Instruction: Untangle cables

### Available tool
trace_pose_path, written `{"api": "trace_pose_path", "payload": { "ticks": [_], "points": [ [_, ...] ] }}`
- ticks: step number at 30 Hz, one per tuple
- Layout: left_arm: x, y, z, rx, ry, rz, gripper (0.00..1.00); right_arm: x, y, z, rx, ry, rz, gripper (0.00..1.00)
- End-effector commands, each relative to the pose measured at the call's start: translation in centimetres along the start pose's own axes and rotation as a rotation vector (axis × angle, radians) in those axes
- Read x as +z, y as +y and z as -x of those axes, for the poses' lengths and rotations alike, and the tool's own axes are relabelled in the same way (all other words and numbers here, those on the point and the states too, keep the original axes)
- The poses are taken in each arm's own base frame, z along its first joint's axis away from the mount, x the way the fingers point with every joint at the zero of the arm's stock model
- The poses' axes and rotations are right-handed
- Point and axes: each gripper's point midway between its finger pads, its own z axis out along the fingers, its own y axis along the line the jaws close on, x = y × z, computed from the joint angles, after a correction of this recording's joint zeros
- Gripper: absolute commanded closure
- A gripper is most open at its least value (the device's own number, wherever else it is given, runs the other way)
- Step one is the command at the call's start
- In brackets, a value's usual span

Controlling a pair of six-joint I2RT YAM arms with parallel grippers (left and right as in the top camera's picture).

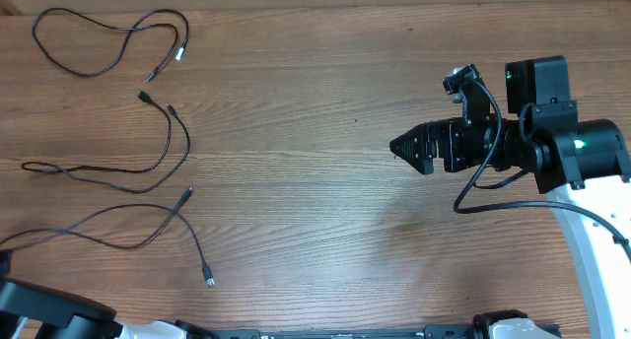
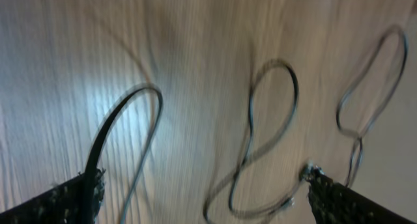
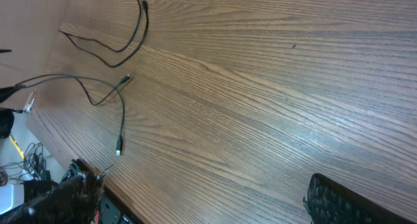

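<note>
The thin black cables lie loose and apart on the left of the wooden table. One loops at the far left corner, ending in a silver plug (image 1: pixel 180 53). A second is folded below it, with a plug end (image 1: pixel 145 97). A third runs to a plug (image 1: pixel 208 277) near the front edge. My left gripper (image 2: pixel 203 178) is open, in a blurred view. One cable strand (image 2: pixel 124 103) rises beside its left finger (image 2: pixel 75 198), and more cable loops (image 2: pixel 293 87) lie beyond. My right gripper (image 1: pixel 406 147) (image 3: pixel 202 182) hovers open over bare wood at the right, far from the cables (image 3: pixel 124 42).
The left arm's base (image 1: pixel 44 317) sits at the front left corner, and the right arm (image 1: pixel 577 152) is at the right edge. The table's front edge (image 3: pixel 130 198) lies well away from the right gripper's fingers.
</note>
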Motion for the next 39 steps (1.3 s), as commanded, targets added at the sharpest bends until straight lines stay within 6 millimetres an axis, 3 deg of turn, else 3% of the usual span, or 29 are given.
{"api": "trace_pose_path", "payload": {
  "ticks": [1, 10, 13, 19, 23, 27, 29, 37, 39],
  "points": [
    [-2.8, -4.3, 0.2, 0.159, -0.005, -0.075, 0.00, -0.2, 0.1, 0.5, -0.005, -0.014, 0.000, 0.00],
    [-12.0, -8.3, -0.7, 0.226, -0.069, -0.060, 0.00, -0.2, 0.1, 0.8, -0.012, -0.022, 0.000, 0.00],
    [-13.2, -8.9, -1.3, 0.242, -0.083, -0.073, 0.00, -0.2, 0.1, 0.8, -0.016, -0.023, 0.000, 0.00],
    [-13.2, -11.7, -5.2, 0.401, -0.028, -0.126, 0.00, -0.2, 0.1, 1.0, -0.020, -0.030, 0.000, 0.00],
    [-12.3, -14.4, -9.4, 0.569, 0.036, -0.160, 0.00, -0.2, 0.1, 1.0, -0.020, -0.030, -0.001, 0.00],
    [-11.3, -17.1, -15.4, 0.835, 0.123, -0.210, 0.00, -0.2, 0.1, 1.1, -0.015, -0.036, 0.000, 0.00],
    [-10.9, -18.0, -19.3, 1.005, 0.179, -0.232, 0.00, -0.3, 0.0, 1.7, 0.026, -0.058, -0.002, 0.00],
    [-10.7, -17.3, -31.9, 1.473, 0.330, -0.211, 0.00, -0.8, -3.3, 3.7, 0.206, -0.159, -0.183, 0.00],
    [-10.7, -16.7, -33.6, 1.552, 0.321, -0.166, 0.00, -1.0, -4.1, 3.7, 0.224, -0.168, -0.230, 0.00]
  ]
}}
